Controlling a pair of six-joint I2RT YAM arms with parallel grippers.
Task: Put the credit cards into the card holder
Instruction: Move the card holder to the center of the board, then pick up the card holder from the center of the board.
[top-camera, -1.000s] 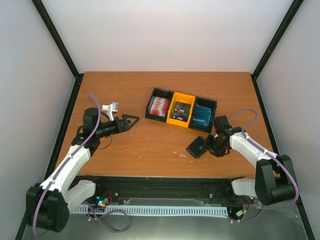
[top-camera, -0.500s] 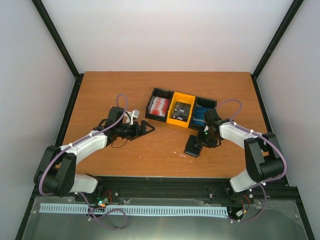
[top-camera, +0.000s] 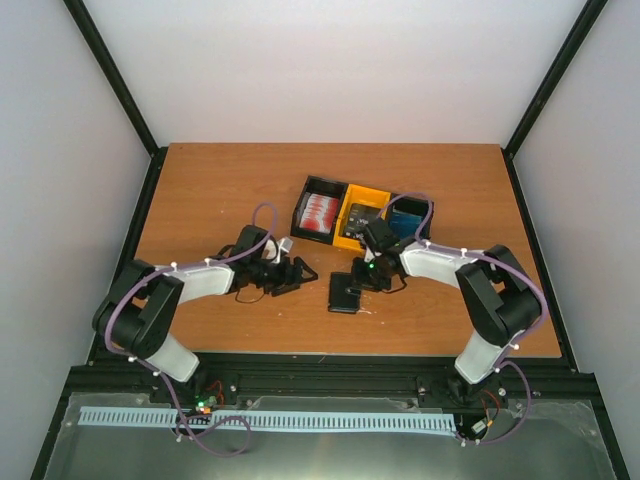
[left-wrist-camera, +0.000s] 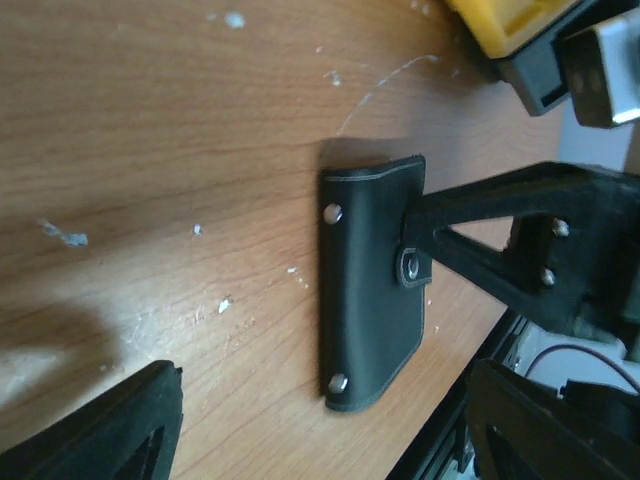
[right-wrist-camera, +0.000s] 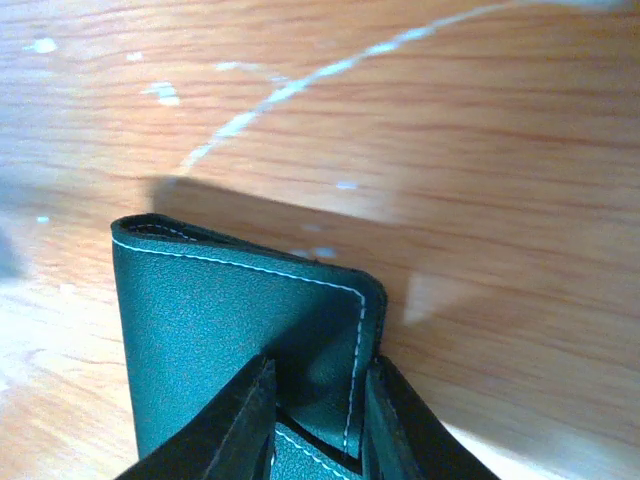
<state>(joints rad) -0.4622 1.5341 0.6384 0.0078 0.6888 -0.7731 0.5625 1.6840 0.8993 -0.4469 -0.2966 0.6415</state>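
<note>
The card holder (top-camera: 346, 292) was seen as a small black rectangle of grained, leather-like material, folded shut, with pale stitching run along its rounded edges. Two metal rivets (left-wrist-camera: 333, 213) were set along one long side, and a closing tab (left-wrist-camera: 412, 268) with a round snap was fixed on the other. It was placed near the middle of the worktop (top-camera: 220, 190), closer to the near edge than to the far one, just in front of the tray (top-camera: 352, 243). Whether it lay flat or was raised slightly could not be told; a shadow was cast on the wood beside it.

The worktop was a smooth brown wood-grain board, marked with white scuffs and one curved scratch. Bare wood was seen between the holder and the near edge, and out toward the left and right edges.

The tray was made of three rectangular plastic compartments, black, yellow and black. Red-and-white credit cards (top-camera: 318, 213), dark credit cards (top-camera: 362, 222) and blue cards (top-camera: 405, 225) were held in them in that order.

The right end effector (top-camera: 360, 282) was clamped on the tab-side edge of the card holder, its black fingers (right-wrist-camera: 235, 420) pinched over a stitched corner. The left end effector (top-camera: 300, 276) was spread wide with nothing between its fingers (left-wrist-camera: 110, 430). It was held low over the worktop just left of the holder, pointed at it and apart from it.
</note>
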